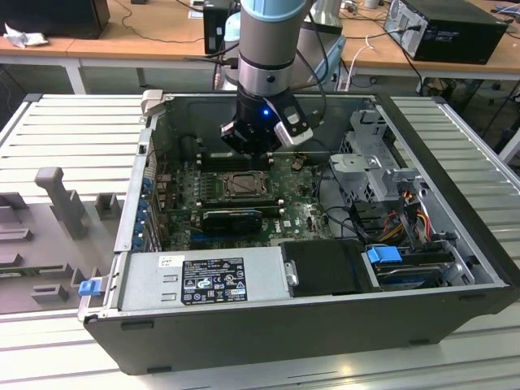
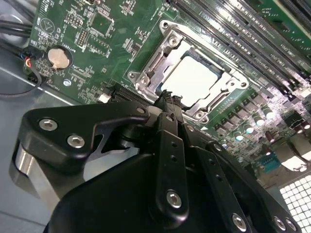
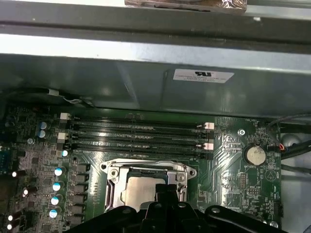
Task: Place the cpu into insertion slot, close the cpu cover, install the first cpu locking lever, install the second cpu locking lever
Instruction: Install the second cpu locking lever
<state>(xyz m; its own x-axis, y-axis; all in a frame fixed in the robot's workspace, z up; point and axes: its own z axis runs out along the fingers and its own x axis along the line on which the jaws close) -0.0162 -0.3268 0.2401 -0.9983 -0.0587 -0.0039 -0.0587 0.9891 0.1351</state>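
End effector (image 2: 167, 97) above cpu (image 2: 194, 80), memory slots (image 3: 138, 136) beside, coin cell (image 2: 59, 58) near

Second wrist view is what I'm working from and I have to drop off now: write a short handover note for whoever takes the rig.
Gripper: fingers together, holding nothing, tips just above the near edge of the insertion slot.
Cpu: seated flat in the slot, silvery face up, as both wrist views show.
Cpu cover: looks lowered, framing the chip; I cannot confirm that it is fully down.
Done: cpu placed, cover apparently closed.
Left: both locking levers; their state cannot be told from these views.
Arm stands above the motherboard in the open case.
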